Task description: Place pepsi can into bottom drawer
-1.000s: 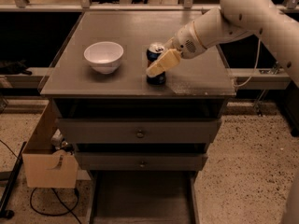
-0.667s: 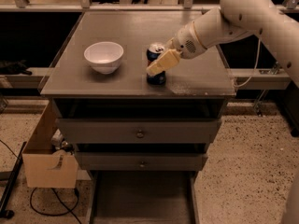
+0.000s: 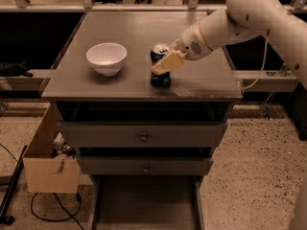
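The pepsi can stands upright on the cabinet top, near the front edge and right of centre. Its silver top and dark blue body show. My gripper reaches in from the right at the end of the white arm and is at the can's upper half, with a tan part lying across the can's front. The can's foot rests on the top. The bottom drawer is pulled open below, dark and shallow, with nothing showing on its floor.
A white bowl sits on the cabinet top left of the can. Two shut drawer fronts with round knobs are above the open drawer. A cardboard box and cables lie on the floor at the left.
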Robot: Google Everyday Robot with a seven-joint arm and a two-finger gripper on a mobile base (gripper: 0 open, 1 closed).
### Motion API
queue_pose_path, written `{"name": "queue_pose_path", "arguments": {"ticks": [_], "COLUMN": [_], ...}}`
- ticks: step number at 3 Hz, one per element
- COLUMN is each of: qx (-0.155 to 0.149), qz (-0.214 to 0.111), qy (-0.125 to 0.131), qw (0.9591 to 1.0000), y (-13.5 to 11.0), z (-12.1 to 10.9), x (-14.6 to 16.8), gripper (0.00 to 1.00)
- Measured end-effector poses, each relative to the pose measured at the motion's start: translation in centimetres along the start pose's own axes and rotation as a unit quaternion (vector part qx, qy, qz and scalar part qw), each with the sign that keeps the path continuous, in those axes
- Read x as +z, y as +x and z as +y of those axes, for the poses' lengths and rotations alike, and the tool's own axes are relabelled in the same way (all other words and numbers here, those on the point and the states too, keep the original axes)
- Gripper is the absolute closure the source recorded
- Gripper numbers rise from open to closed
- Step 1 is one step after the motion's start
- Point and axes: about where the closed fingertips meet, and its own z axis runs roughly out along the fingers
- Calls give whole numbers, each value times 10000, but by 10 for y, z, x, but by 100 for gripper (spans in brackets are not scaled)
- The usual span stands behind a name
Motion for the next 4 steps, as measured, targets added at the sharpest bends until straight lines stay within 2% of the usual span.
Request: {"name": "queue_pose_path", "arguments": {"ticks": [1, 2, 3, 4], "qx": [0, 0, 6, -88], "qz": [0, 0, -3, -22], "qy": [0, -1, -34, 44], "qw": [10000, 10000, 10000, 9999], "y": [0, 0, -5, -19], "z": [0, 0, 0, 9], "x": [0, 0, -4, -32], "gripper": [95, 100, 100, 100]}}
